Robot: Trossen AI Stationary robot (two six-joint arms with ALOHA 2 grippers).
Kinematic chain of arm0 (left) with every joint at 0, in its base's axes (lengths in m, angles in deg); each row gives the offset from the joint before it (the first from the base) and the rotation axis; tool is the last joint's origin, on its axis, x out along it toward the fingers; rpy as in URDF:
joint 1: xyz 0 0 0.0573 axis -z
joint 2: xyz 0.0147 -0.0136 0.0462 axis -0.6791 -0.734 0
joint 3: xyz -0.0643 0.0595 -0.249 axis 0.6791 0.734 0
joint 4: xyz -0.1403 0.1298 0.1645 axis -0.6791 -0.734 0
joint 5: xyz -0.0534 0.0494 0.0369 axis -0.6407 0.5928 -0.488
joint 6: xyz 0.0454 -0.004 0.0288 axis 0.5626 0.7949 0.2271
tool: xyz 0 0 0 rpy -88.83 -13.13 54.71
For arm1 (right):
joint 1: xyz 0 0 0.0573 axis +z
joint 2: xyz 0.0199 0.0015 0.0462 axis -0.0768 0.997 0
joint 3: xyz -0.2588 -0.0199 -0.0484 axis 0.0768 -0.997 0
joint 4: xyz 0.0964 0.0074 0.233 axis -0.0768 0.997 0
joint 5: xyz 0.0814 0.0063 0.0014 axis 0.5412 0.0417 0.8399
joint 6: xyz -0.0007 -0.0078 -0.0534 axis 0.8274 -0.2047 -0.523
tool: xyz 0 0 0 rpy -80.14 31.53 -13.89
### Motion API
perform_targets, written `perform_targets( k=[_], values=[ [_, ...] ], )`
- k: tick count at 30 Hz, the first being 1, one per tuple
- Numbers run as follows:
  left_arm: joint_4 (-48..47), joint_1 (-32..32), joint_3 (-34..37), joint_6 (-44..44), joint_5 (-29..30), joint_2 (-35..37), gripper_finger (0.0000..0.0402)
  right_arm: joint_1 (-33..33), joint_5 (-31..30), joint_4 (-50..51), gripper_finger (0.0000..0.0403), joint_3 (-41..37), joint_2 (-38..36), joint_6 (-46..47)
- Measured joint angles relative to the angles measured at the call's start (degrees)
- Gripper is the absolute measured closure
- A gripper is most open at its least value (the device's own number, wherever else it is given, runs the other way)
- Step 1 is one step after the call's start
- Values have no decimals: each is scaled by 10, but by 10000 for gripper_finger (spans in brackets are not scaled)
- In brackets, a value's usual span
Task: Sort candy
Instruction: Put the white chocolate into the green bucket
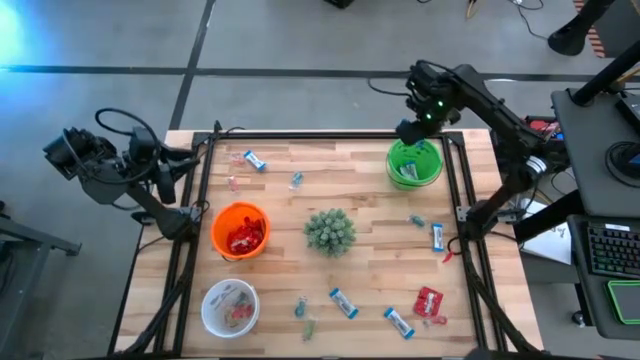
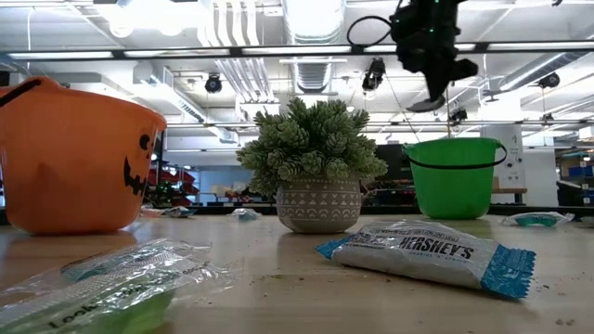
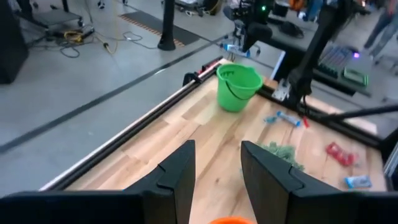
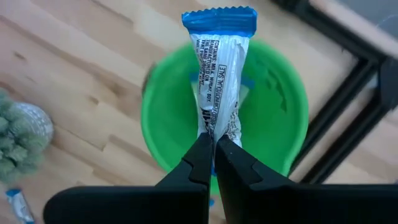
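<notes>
Your right pincer (image 4: pixel 211 152) is pinched fully closed on a blue-and-white bar (image 4: pixel 217 74), gripping it by the lower part of the wrapper so most of the bar stands out past the fingertips. It hangs directly over the green bucket (image 4: pixel 168 106), above the rim, not touching it. A couple of similar wrappers look to be lying in the bucket already, tho the held bar blocks most of that view, so don't count on it.

Handling: the bar is light, wrapper crinkly and slick, w/ a flat crimped seal at each end. The body is stiff enough to stand up from the grip without drooping. Best hold on the next ones is across the narrow width, mid-body or just inside a crimp; a grip on the very end seal would likely let it swing or slip.

Your left pincer (image 3: pixel 214 180) waits about a quarter open, holding nothing, beyond the bench (image 1: pixel 300 205) edge on its own side, w/ the orange bucket (image 1: pixel 240 230) just ahead of it.

Rest of the candy lies loose, well away from the right pincer: several more blue-and-white bars (image 1: pixel 343 303), a red packet (image 1: pixel 429 301), small teal pieces (image 1: pixel 296 181), scattered around the potted plant (image 1: pixel 329 231). A white bowl (image 1: pixel 229 307) sits beyond the orange one.
</notes>
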Motion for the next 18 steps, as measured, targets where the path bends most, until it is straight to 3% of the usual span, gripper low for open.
perform_targets(
  k=[8,18],
  values=[
    [0,0,0,27,-25,-6,290,0,47,-1,394,-91,-50,20],
    [-3,0,0,34,-35,-10,290,0,18,-8,394,-163,-52,-7]
  ],
)
